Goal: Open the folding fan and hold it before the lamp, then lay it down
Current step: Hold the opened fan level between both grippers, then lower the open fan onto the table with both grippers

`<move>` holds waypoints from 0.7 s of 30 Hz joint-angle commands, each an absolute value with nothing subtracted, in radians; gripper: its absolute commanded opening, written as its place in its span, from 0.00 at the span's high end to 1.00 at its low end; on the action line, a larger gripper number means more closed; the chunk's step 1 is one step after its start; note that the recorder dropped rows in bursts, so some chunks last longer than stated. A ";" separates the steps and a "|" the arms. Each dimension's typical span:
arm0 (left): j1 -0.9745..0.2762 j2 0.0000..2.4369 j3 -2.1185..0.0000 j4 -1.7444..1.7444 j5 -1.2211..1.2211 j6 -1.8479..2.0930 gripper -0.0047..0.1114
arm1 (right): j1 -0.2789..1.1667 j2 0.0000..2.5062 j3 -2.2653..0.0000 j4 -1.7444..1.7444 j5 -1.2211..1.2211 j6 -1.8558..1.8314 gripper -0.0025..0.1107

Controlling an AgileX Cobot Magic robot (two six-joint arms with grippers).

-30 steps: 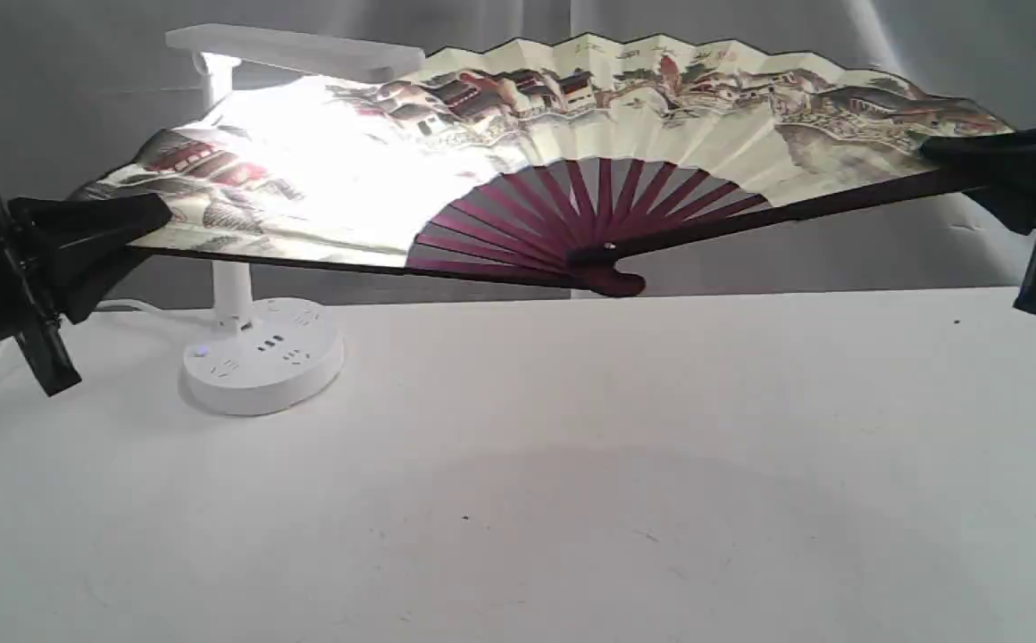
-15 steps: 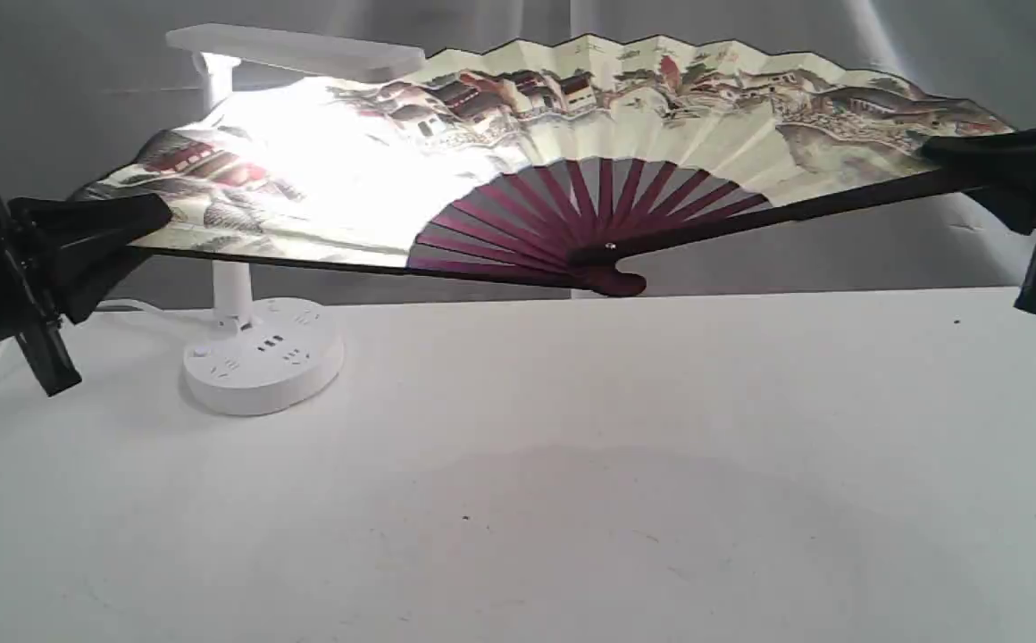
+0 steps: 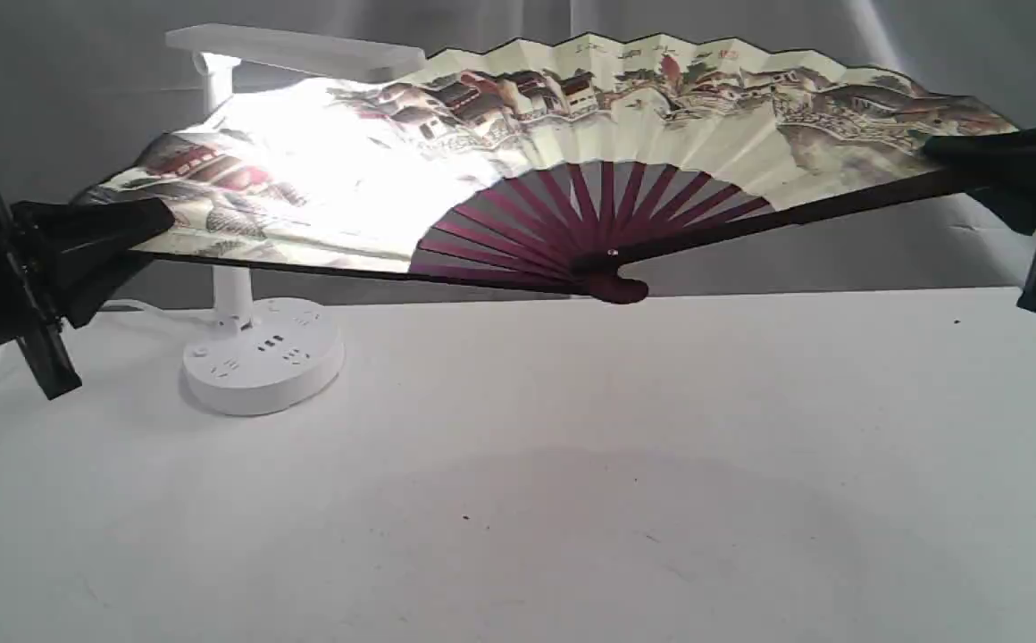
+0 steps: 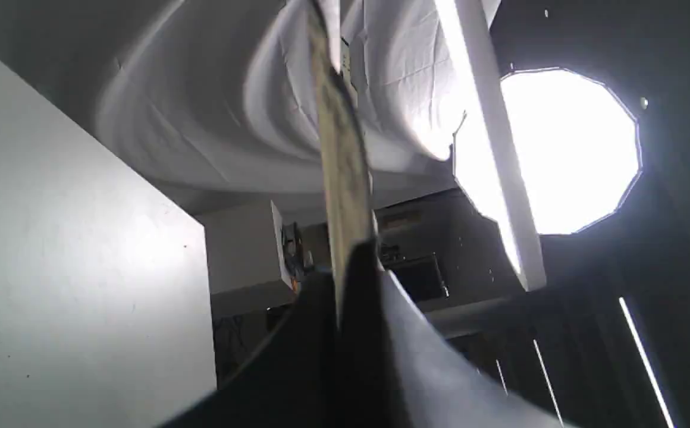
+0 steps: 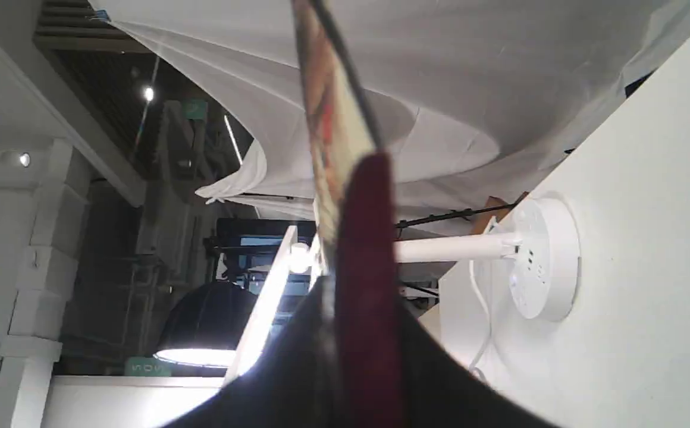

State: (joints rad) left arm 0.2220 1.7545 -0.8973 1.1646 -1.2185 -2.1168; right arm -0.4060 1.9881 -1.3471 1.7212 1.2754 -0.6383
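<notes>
Since the earlier frame the pivot of the folding fan (image 3: 661, 134) has dipped slightly toward the surface (image 3: 572, 491). We hold it fully spread and aloft, with the left hand (image 3: 159, 219) clenched on one guard and the right hand (image 3: 936, 147) clenched on the other, which tensions the leaf. It crosses before the lamp (image 3: 259, 357), so light washes its left-hand half.

folding fan (image 3: 661, 134) x1 | lamp (image 3: 261, 366) x1 | left hand (image 3: 159, 220) + right hand (image 3: 934, 148) x2
</notes>
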 commanded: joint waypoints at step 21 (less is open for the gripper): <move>0.245 1.880 -0.847 1.279 -1.042 -2.086 0.96 | -0.443 1.982 -1.068 1.744 1.221 -0.928 0.98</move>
State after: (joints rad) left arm 0.2284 1.8513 -0.8643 1.2983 -1.1376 -2.1126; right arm -0.4195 1.9902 -1.0882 1.7219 1.2397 -0.8756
